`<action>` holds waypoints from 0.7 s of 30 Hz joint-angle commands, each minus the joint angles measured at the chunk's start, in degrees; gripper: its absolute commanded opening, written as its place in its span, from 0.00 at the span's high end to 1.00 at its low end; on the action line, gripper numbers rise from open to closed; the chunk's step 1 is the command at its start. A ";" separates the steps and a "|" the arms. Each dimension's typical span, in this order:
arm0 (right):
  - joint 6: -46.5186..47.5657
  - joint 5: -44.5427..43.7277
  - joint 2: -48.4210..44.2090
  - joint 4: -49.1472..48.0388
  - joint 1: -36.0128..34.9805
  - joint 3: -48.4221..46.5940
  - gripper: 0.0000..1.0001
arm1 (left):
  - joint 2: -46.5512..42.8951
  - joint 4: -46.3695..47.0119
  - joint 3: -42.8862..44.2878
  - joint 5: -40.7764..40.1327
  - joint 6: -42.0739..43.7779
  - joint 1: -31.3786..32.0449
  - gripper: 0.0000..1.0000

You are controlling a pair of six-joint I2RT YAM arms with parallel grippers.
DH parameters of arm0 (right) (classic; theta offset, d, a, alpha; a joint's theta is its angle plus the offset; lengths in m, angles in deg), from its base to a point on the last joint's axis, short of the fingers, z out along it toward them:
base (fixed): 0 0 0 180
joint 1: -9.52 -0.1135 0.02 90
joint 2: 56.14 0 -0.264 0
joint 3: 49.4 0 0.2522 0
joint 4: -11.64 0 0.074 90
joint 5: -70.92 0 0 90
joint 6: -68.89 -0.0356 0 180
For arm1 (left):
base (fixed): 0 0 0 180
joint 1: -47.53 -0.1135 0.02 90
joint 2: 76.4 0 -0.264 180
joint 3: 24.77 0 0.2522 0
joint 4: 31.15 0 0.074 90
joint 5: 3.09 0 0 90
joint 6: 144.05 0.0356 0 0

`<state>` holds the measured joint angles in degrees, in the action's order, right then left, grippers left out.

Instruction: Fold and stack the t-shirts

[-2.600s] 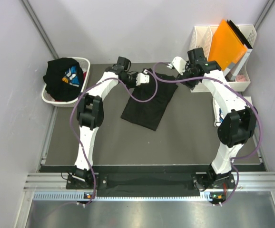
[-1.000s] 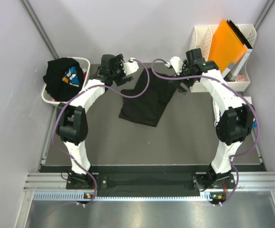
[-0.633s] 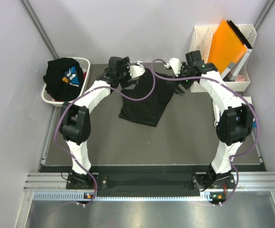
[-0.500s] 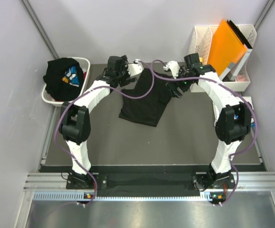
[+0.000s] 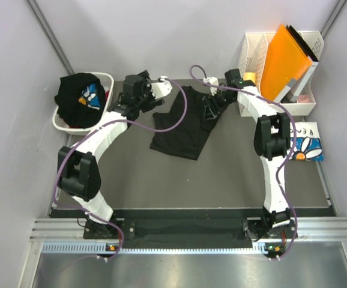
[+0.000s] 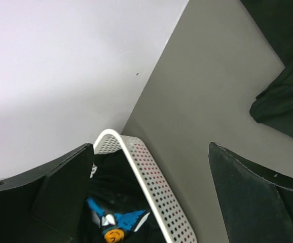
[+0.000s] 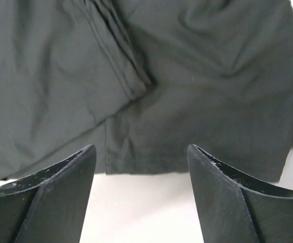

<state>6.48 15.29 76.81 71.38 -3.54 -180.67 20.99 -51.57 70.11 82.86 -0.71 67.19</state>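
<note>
A black t-shirt (image 5: 182,123) lies spread and partly folded on the grey table. My right gripper (image 5: 211,108) hovers at its upper right edge. In the right wrist view the shirt (image 7: 187,96) fills the frame, and the right gripper (image 7: 139,197) is open with nothing between its fingers (image 7: 40,197). My left gripper (image 5: 125,99) is between the shirt and the basket, open and empty. In the left wrist view the left gripper (image 6: 151,202) frames the basket rim (image 6: 136,167) and a black tee with blue print (image 6: 113,215). A folded white daisy tee (image 5: 305,147) lies at the right.
The white laundry basket (image 5: 104,81) stands at the back left, filled by a black printed tee (image 5: 80,96). A white file rack (image 5: 253,51) with an orange folder (image 5: 287,57) stands at the back right. Walls close in on three sides.
My left gripper has drawn left off the shirt's top corner toward the basket. The right arm has swung left over the shirt's edge, uncovering the white tee, and its jaws have widened a little.
</note>
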 commanded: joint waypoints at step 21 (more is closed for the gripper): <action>0.62 6.50 2.58 -4.84 -3.55 -0.87 0.36 | -1.32 0.06 0.61 -1.31 4.58 1.43 0.01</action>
<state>7.66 20.01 78.86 69.78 -6.20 -181.64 19.24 -52.96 69.13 81.33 3.21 68.17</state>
